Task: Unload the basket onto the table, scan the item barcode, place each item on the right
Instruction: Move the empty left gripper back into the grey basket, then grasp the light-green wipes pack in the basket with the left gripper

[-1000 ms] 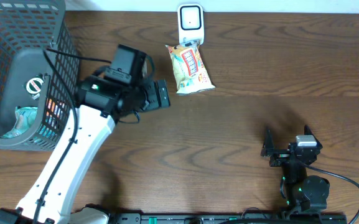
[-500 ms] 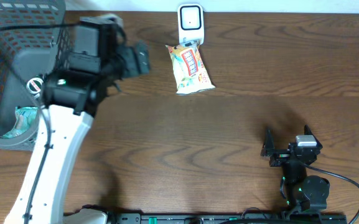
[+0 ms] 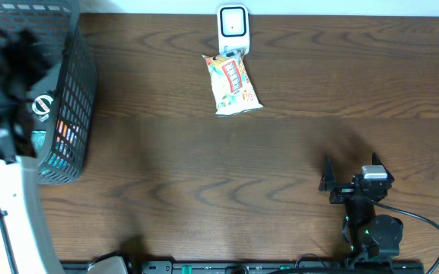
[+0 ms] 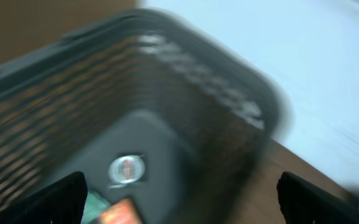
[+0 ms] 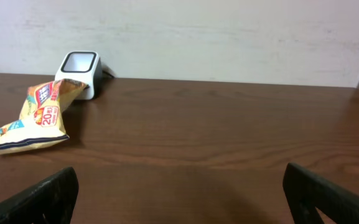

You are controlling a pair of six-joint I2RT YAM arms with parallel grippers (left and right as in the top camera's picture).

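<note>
1. the snack bag [image 3: 233, 84] lies flat on the table [image 3: 280, 152], far side and a little right of centre, with its far end just beside the scanner [image 3: 233, 29]; whether they touch i cannot tell.
2. overhead shows the whole printed face of the bag. the right wrist view shows it low and side-on [image 5: 33, 118], at the left, with the scanner [image 5: 79, 74] behind it against the wall.
3. the left wrist view shows neither of them, only the basket [image 4: 216, 106], and that is blurred.
4. in the right wrist view the bag reads "20" on a red patch; the rest of the print is too small. overhead shows a red label mid-bag, unreadable.
5. the bag's long axis runs from the scanner toward the near edge, slanting slightly right at the near end.
6. the scanner stands upright at the far edge, its window a pale square.
7. the basket [image 3: 74, 91] sits at the far left corner. inside are a round white disc [image 3: 42, 105] and teal and orange packets; the left wrist view shows the disc [image 4: 128, 169] with a red mark.
8. the left arm [image 3: 6, 190] reaches over the basket. the left gripper [image 4: 188, 199] is spread wide, gripping nothing.
9. the right gripper [image 3: 350, 173] rests near the front right, well apart from the bag, fingers wide and empty.
</note>
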